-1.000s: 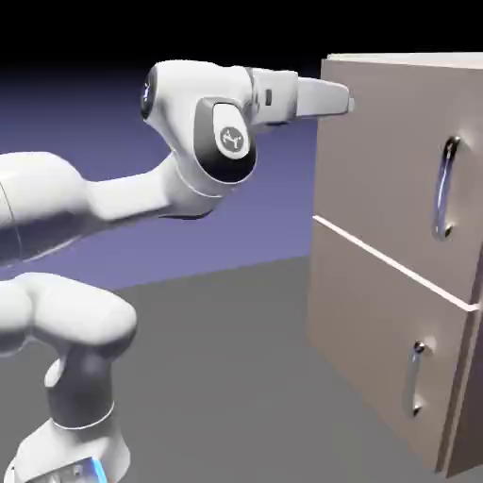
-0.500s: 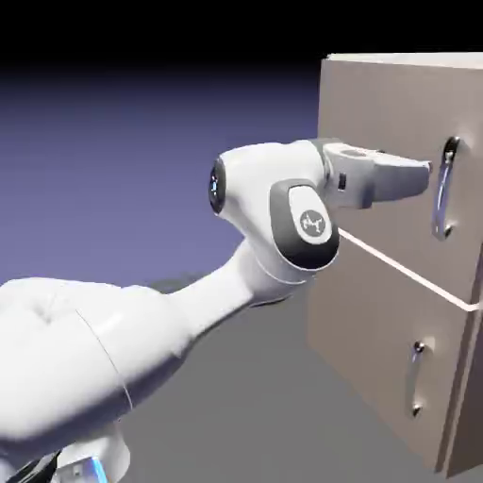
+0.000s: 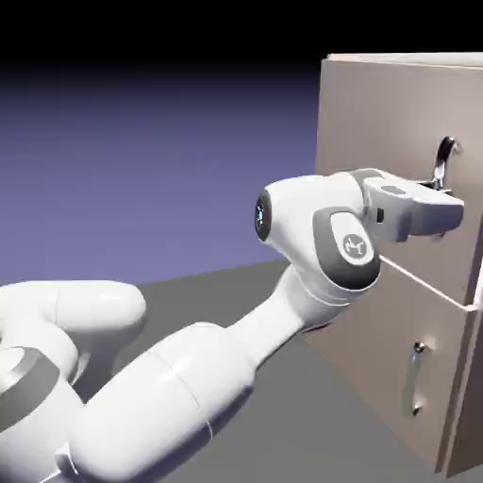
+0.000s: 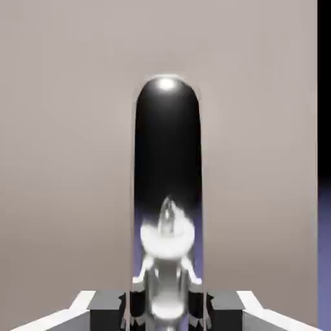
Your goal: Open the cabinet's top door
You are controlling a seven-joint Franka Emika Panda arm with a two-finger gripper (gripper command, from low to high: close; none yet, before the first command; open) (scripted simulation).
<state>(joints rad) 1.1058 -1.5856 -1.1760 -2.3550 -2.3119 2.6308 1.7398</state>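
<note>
Tool (image 3: 451, 209) sits at about the middle of the long handle (image 3: 443, 160) on the top door (image 3: 396, 141), fingers pointing right into the cabinet (image 3: 377, 311) front. In the hand view the tool (image 4: 167, 310) shows its two grey fingertips (image 4: 106, 304) at the bottom edge, one on each side of the handle (image 4: 167, 194), which stands large and shiny between them and runs up the middle of the frame. Jaws look narrowed to about the width of the bar, with the tips just beside it on both sides; contact is probable but the reflections hide the exact edges, so I cannot tell for certain that the bar is gripped.

Exterior view: only the upper end of the handle is visible above the white hand; the rest is hidden behind it. The top door lies flush with the cabinet front, seam line visible along its lower edge. In the hand view the top door (image 4: 64, 129) fills nearly the whole frame as flat beige, with a thin dark and violet strip at the right margin.

Lower panel (image 3: 387, 358) sits below the seam, with its short handle (image 3: 413, 377) upright and well apart from the tool.

Arm (image 3: 236, 349) stretches from the lower left across the grey worktop (image 3: 236, 283) to the cabinet on the right. Backdrop (image 3: 141, 170) is blue-violet, darkening to black at the top.
</note>
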